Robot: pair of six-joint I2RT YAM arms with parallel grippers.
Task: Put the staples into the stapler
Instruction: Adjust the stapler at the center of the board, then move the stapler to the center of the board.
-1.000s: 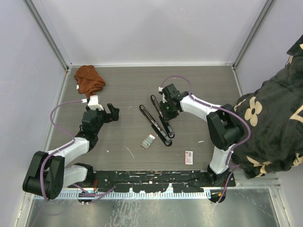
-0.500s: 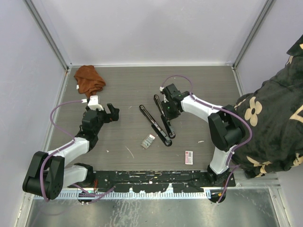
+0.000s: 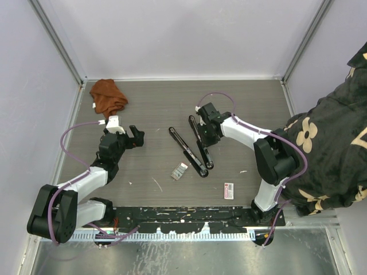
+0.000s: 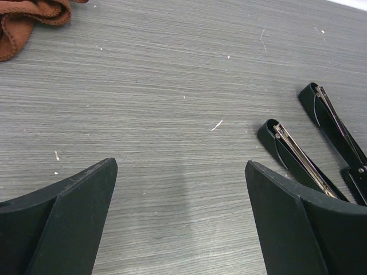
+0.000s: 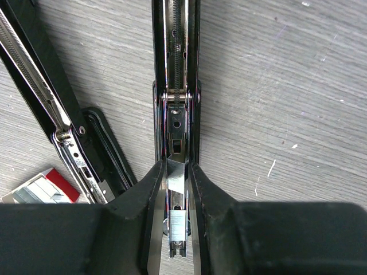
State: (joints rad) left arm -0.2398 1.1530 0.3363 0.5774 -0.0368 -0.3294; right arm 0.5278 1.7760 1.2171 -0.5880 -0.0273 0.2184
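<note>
Step in hand: shifting the open stapler. Right pincer (image 5: pixel 176 166) is clamped on the long black stapler opened flat (image 5: pixel 176 69) on the grey wood-grain table (image 3: pixel 155 109). Small grey tray of spare staples (image 3: pixel 180 171) sits near a second open black stapler (image 3: pixel 184 150); the red-and-white box (image 3: pixel 229 191) lies well apart. Left pincer (image 4: pixel 180 172) has its fingers wide apart, empty. Next move likely needs the stapler released.
</note>
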